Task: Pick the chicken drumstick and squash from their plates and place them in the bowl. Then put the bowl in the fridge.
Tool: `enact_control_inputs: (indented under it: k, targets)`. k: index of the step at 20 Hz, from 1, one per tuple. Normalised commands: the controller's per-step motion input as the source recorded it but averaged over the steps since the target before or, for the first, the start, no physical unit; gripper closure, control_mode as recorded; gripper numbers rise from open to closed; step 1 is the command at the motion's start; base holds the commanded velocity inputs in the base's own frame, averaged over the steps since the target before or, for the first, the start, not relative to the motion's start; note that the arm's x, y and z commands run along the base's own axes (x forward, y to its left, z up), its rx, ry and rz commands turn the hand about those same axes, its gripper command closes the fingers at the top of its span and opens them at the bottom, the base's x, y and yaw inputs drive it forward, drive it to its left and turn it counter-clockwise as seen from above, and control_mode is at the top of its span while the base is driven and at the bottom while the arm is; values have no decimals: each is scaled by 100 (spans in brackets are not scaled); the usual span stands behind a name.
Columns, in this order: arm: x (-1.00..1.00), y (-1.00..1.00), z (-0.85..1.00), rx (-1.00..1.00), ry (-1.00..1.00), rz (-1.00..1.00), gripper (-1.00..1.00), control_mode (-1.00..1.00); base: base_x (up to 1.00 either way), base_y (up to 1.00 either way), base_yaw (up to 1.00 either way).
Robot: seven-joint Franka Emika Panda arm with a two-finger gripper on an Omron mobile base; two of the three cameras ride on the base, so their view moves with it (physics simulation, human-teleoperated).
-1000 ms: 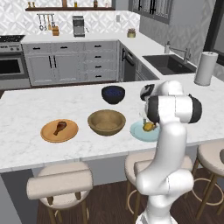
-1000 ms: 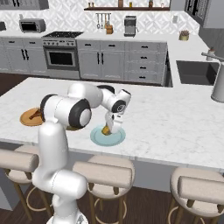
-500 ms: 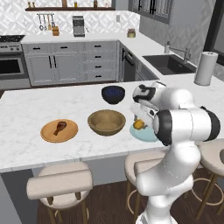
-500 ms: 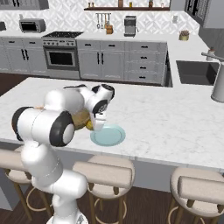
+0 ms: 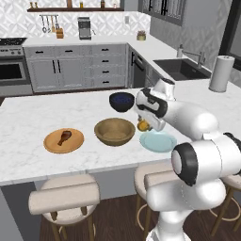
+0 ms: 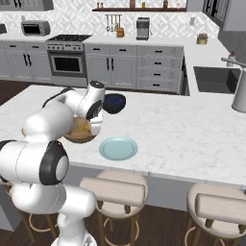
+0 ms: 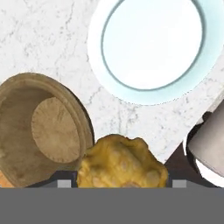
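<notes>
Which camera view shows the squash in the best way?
The hand view: the squash is large there, its lumpy yellow surface clear, held in the claw beside the wooden bowl. The left base view shows a small orange piece under the claw. In the right base view it is a small sliver.

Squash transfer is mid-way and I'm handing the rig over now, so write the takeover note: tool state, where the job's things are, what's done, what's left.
Tool: shut on the squash, held above the counter between the wooden bowl and the blue-green plate.
Blue-green plate: empty.
Chicken drumstick: on the orange-tan plate, left of the wooden bowl.
Wooden bowl: empty, on the island.
Done: squash lifted off its plate.
Left: drop squash in bowl, add drumstick, put bowl in fridge.
</notes>
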Motion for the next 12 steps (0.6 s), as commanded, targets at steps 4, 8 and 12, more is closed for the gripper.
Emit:
enact_control_inputs:
  k: [4,8,12]
  targets:
    - [30,73,0,-3,-5,8,100,-100,0,0,0]
    - [45,63,-10,-2,0,9,100,-100,0,0,0]
    - [59,41,-13,-2,0,9,100,-100,0,0,0]
